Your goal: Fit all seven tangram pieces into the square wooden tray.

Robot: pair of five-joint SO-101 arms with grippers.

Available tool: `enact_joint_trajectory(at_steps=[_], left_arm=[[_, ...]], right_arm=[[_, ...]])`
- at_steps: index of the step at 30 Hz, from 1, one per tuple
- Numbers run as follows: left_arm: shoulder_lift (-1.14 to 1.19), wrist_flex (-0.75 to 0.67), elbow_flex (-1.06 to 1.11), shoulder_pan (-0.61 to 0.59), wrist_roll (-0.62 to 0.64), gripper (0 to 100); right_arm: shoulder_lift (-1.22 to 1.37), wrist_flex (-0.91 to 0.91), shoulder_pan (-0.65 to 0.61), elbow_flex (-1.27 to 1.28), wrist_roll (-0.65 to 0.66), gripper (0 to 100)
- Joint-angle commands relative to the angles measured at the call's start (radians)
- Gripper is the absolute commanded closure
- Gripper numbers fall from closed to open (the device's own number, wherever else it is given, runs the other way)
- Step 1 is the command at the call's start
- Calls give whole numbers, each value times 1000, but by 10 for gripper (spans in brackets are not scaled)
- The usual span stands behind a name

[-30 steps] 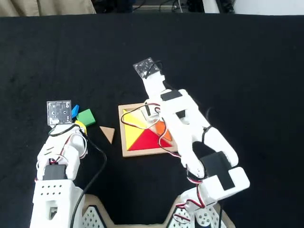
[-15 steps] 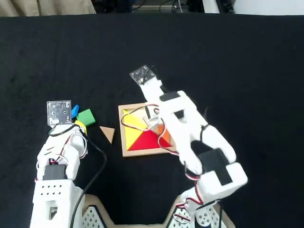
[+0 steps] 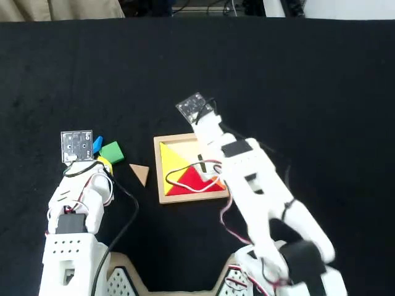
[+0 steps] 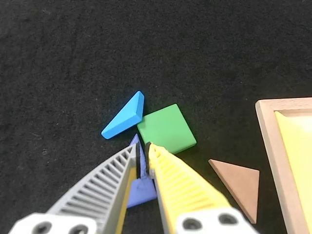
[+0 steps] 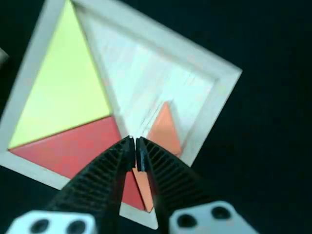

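The square wooden tray (image 3: 162, 191) holds a yellow triangle (image 3: 173, 161), a red triangle (image 3: 187, 182) and an orange triangle (image 3: 216, 180). My right gripper (image 5: 134, 142) is shut and empty, its tips just above the tray's middle, where the red triangle (image 5: 73, 151) and orange triangle (image 5: 163, 127) meet. Left of the tray lie a brown triangle (image 3: 141, 173), a green square (image 3: 112, 152) and a blue triangle (image 3: 97, 144). My left gripper (image 4: 141, 150) is shut, tips beside the green square (image 4: 166, 128), over a purple piece (image 4: 141, 187).
Bare wood (image 5: 146, 73) shows in the far half of the tray. The black cloth (image 3: 296, 92) stretches open to the right and behind. The right arm (image 3: 253, 185) lies over the tray's right edge.
The right arm has swung rightward and drawn back, uncovering more of the tray; the orange triangle now lies visible inside it. The left arm has not moved.
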Motion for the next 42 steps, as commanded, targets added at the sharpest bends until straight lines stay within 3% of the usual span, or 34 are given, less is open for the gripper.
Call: enact_joint_trajectory(at_steps=[1,8,11,16,20,25,33,36,42], left_arm=[[-12,-25,-7,2,-8,943],[-6,-3,-30,-48,0,939],[-5,130,-131,-73,11,937],[46,400,-467,-67,-44,895],[198,637,-740,-33,-175,870],[499,763,-926,-51,-218,870],[951,761,-949,-51,-364,896],[1003,658,-909,-79,-362,904],[1016,422,-808,-148,-368,817]], right_arm=[[-157,34,11,-16,-2,987],[-232,169,-23,-124,-3,987],[-206,176,-68,-136,-40,987],[-159,23,-34,-39,-95,987],[-145,-146,28,88,-101,987],[-147,-270,49,162,-101,987],[-145,-270,51,165,-101,987],[-145,-270,51,165,-101,987],[-145,-272,51,173,-97,987]])
